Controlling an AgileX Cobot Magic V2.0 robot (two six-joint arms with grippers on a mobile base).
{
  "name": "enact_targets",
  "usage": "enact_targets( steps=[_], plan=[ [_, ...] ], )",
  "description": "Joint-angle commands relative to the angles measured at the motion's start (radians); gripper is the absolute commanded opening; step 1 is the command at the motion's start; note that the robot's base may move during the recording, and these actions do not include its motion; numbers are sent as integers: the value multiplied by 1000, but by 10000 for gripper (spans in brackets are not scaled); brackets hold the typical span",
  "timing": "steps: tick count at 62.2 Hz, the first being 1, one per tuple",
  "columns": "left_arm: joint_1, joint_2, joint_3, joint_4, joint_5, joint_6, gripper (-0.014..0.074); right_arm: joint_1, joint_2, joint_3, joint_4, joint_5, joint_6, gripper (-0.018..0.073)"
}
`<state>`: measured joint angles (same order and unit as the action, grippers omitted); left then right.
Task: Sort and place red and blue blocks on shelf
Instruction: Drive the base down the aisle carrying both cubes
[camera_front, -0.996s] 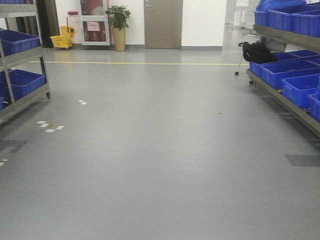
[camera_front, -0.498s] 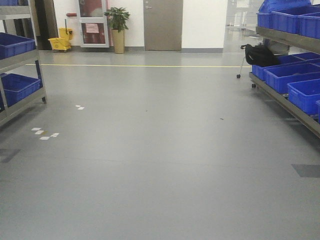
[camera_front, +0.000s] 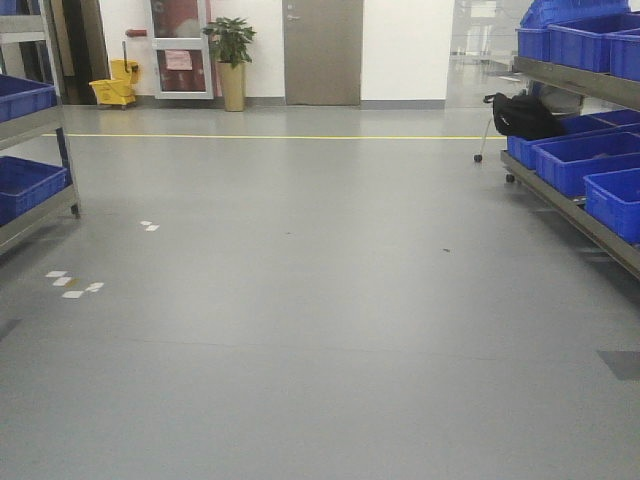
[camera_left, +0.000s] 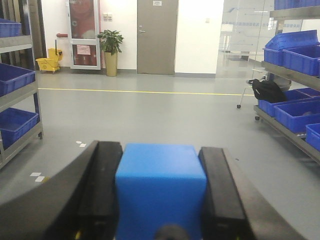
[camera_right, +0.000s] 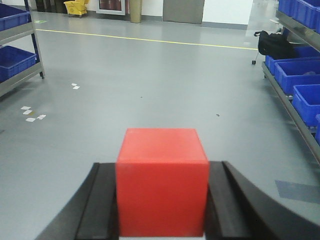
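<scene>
Left gripper (camera_left: 161, 148): pinches the blue block (camera_left: 160, 192), pads touching both sides.
Right gripper (camera_right: 161, 166): pinches the red block (camera_right: 162, 182) (same snug hold).
Shelf (camera_front: 575, 82): off to the right, holding blue bins (camera_front: 590, 160).

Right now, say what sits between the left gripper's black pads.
The mid-blue matte cube, touching both pads; the left wrist view shows it.

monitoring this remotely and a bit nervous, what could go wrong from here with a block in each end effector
1. The blue block and red block are pinched only at their sides by the left end effector and right end effector; a jolt might slip one out.
2. The shelf on the right is lined with blue bins, with a black bag beside it, so placing room may be tight.
</scene>
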<state>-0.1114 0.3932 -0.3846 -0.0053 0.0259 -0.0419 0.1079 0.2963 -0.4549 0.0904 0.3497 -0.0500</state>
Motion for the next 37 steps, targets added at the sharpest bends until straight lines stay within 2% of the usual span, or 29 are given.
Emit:
enact_targets(
  steps=[1,37],
  plan=[
    [1,6,-30,-8,-88,-2,132,-5,8,-27,0,-88,-10,55],
    [1,6,-30,-8,-88,-2,132,-5,8,-27,0,-88,-10,55]
  ],
)
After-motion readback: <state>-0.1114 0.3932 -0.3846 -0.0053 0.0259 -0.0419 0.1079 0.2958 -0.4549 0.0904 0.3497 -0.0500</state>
